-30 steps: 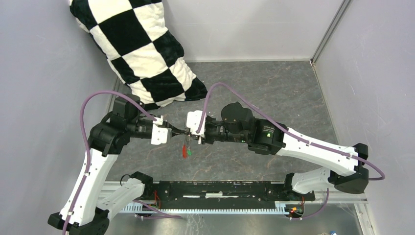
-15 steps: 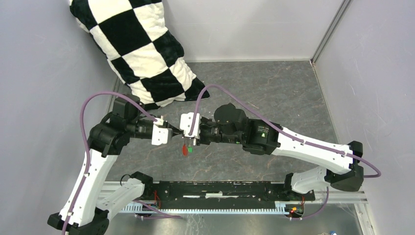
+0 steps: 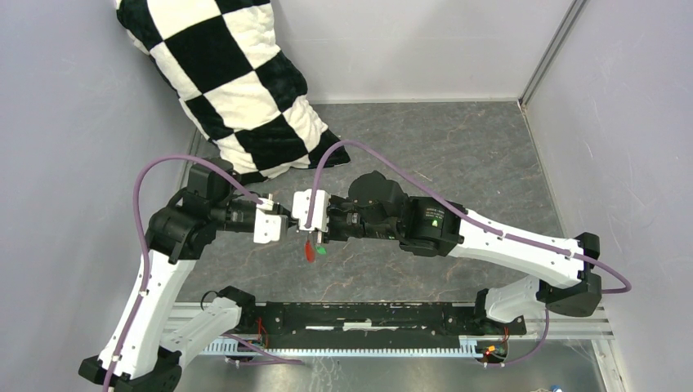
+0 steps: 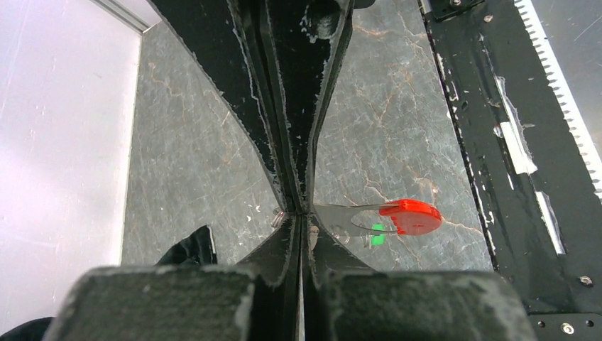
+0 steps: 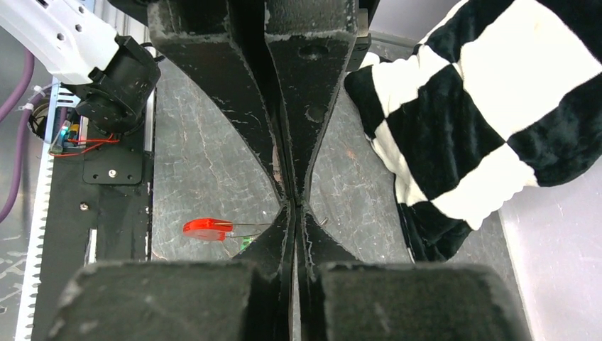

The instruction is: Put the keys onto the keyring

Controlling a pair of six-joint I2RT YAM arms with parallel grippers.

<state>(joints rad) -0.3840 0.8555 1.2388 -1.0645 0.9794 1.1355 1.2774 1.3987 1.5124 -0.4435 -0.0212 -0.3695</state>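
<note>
grey table (image 3: pixel 458 155); one keyring (image 4: pixel 348 217), one red tag (image 4: pixel 410 217), one green tag (image 4: pixel 378 238); left gripper (image 4: pixel 302 217), right gripper (image 5: pixel 294 209) both clenched on it; one checkered pillow (image 3: pixel 237 90) behind.

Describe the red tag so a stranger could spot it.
Over the grey table, the left claw and right claw meet tip to tip. At that spot hangs a long red oval tag, larger than the small green tag beside it.

The thin silver metal keyring (image 4: pixel 348 208) juts sideways from the pinched fingertips (image 4: pixel 282 241). Its long red oval tag (image 4: pixel 409 217) and small green tag (image 4: pixel 378 235) lie just past them; the keys cannot be made out
</note>
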